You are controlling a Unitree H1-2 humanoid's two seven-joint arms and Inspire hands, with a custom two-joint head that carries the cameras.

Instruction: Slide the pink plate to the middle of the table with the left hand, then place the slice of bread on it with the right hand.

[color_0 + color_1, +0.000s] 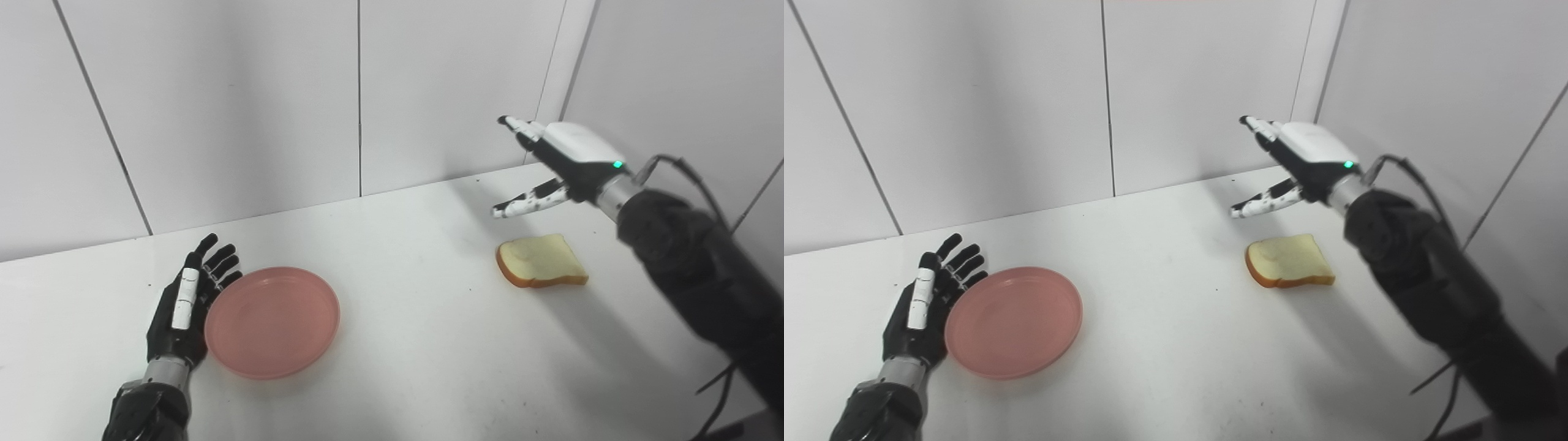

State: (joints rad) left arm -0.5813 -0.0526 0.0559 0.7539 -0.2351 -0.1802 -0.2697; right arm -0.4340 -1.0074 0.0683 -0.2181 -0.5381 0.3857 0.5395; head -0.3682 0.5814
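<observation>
Both your hands are spread and empty: left hand point(184, 306) flat against the pink plate point(272, 321), right hand point(560, 168) raised over the bread point(540, 261).

My bench point(416, 343) is a white, flat surface filling the lower half of the frame, bounded by white wall panels behind and at right. Directly on it: a pink plate point(272, 321) at lower left and a slice of bread point(540, 261) right of centre, well apart from each other.
</observation>
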